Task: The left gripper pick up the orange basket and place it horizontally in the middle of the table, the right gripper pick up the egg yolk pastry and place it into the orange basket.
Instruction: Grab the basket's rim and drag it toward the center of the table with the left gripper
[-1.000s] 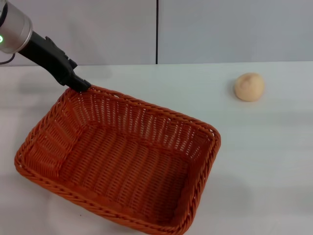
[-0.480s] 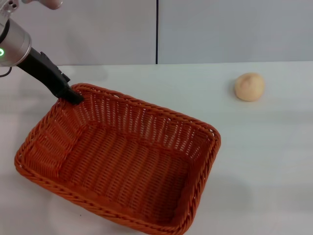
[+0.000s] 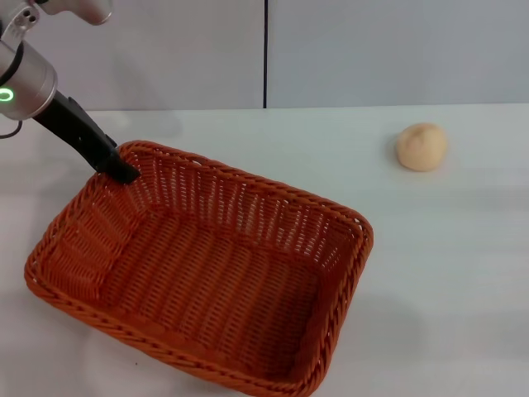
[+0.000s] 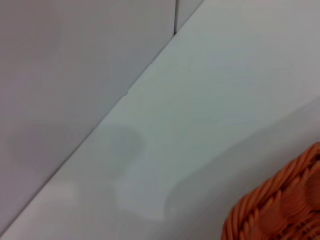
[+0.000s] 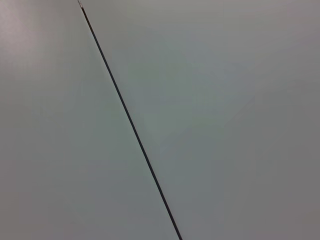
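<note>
orange basket (image 3: 198, 273) empty; egg yolk pastry (image 3: 421, 146) well apart

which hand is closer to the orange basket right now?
Left. The left hand is at the orange basket, on its far-left corner rim. The right hand is out of sight in every view; its wrist camera shows only the grey wall.

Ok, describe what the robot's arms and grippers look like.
Only the left arm shows: a silver-grey cylindrical section with a green light, then a slim black left gripper. A thin dark cable runs beside the cylinder. The right arm is out of view.
</note>
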